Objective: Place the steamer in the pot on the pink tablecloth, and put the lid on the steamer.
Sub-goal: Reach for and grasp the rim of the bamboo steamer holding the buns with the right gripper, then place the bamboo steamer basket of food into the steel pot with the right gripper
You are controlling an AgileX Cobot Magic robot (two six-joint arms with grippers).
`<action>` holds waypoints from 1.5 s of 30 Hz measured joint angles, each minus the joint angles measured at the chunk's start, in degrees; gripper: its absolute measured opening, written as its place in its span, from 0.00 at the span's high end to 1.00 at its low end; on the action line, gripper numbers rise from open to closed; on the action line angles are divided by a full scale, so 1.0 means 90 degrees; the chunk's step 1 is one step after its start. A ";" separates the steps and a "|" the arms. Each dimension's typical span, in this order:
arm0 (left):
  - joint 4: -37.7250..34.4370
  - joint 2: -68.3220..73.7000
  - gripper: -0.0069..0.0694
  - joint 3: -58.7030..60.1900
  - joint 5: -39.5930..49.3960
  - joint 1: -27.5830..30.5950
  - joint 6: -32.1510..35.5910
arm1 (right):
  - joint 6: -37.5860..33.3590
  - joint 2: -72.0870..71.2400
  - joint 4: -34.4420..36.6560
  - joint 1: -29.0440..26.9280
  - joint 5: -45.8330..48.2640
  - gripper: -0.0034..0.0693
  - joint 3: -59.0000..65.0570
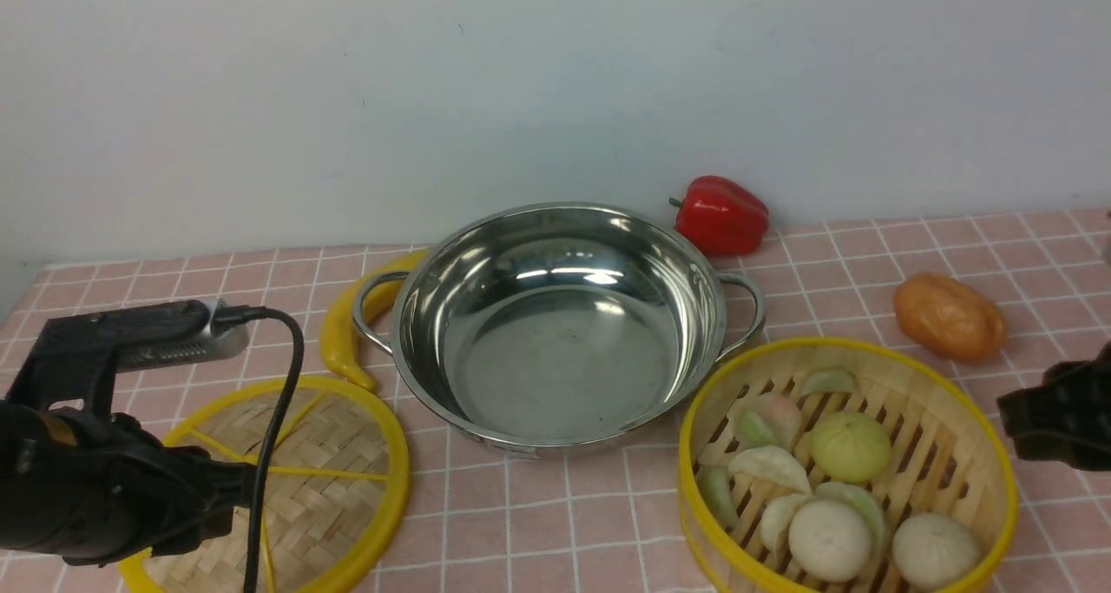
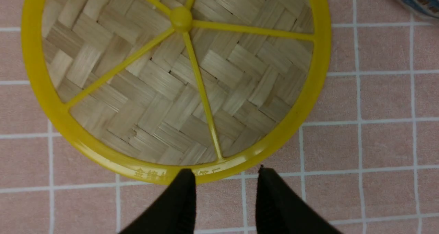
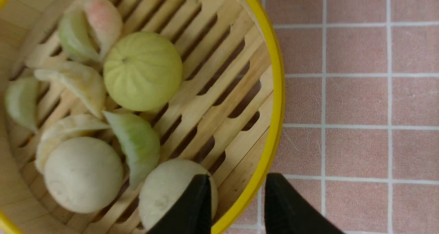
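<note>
Hovering near the steamer (image 3: 219,73) rim, right gripper (image 3: 236,179) stands parted; left gripper (image 2: 224,172) gapes by the lid (image 2: 154,90) edge.

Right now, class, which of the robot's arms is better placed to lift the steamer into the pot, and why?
The right. The right gripper, open, hovers near the yellow rim of the steamer. The left gripper sits at the edge of the lid, across the pot from the steamer.
</note>
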 joint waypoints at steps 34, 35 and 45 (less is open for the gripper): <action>-0.0032 0.0005 0.59 0.0000 0.0006 0.0000 0.0000 | 0.0581 0.2444 -0.0884 0.0000 -0.1407 0.88 -0.0139; -0.0032 0.0005 0.59 0.0000 0.0011 0.0000 0.0000 | 0.0545 0.2395 -0.0951 0.0008 -0.1061 0.87 -0.0227; -0.0039 0.0005 0.59 0.0000 0.0076 0.0000 0.0107 | 0.0126 0.1428 -0.0982 0.0008 0.1691 0.87 -0.1863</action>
